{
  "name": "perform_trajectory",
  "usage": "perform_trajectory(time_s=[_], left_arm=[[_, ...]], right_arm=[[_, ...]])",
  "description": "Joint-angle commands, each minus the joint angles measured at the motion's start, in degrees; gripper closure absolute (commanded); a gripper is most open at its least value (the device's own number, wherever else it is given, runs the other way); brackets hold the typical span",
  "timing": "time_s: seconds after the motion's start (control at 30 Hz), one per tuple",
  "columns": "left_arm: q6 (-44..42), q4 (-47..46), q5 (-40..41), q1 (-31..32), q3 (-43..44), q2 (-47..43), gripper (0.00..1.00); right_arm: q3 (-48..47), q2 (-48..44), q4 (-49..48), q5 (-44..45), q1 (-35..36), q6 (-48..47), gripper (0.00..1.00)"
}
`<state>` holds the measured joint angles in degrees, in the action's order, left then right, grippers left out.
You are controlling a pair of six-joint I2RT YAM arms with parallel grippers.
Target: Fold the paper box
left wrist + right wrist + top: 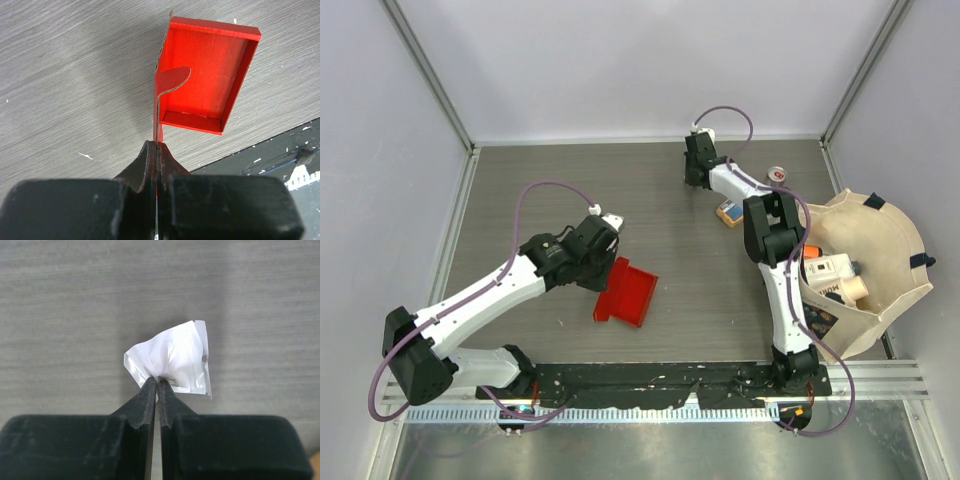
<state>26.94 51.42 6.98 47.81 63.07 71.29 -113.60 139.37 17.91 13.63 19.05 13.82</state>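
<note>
A grey wood-grain table [700,200] sits between pale walls. The red paper box [205,75] is near its middle, folded into a shallow open tray. The left hand [157,145] is clamped tight on a curved flap standing up from the tray's side. At the far edge, the right hand [158,381] pinches a crumpled white plastic packet [175,357]. A beige fabric basket [890,235] lies at the right.
</note>
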Motion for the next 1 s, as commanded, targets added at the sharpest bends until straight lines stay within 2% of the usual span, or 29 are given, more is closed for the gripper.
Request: perform_trajectory(time_s=[0.0, 0.13, 0.3, 0.47, 0.5, 0.63, 0.8, 0.97], left_arm=[[3.64, -2.64, 0.05, -0.26, -0.66, -0.01, 1.0], [4.52, -4.66, 1.63, -0.26, -2.07, -0.71, 1.0], [4.53, -3.34, 3.39, -0.26, -1.46, 1.57, 1.0], [1.89, -1.41, 6.02, -0.35, -0.58, 3.68, 1.0], [0.93, -1.23, 6.37, -0.35, -0.4, 4.03, 1.0], [-0.48, -0.8, 6.2, -0.44, 1.44, 5.61, 1.0], [-0.92, -0.09, 4.18, -0.35, 2.85, 7.2, 1.0], [-1.45, 3.07, 3.57, -0.35, 6.8, 8.43, 1.0]], right_arm=[[10.92, -9.45, 0.73, -2.11, 0.9, 0.67, 0.92], [22.17, -20.43, -1.38, -4.84, 1.87, 4.8, 0.94], [41.33, -39.15, -4.28, -6.51, 5.55, 8.06, 0.94], [58.27, -57.34, -6.13, -8.61, 15.99, 8.76, 0.94], [60.23, -63.2, -6.4, -10.01, 18.2, 9.46, 0.95], [69.02, -75.52, -9.64, -15.71, 26.99, 10.17, 0.95], [77.3, -84.34, -19.3, -20.48, 34.72, 10.7, 0.95], [74.85, -78.93, -23.18, -22.06, 37.29, 10.26, 0.94]])
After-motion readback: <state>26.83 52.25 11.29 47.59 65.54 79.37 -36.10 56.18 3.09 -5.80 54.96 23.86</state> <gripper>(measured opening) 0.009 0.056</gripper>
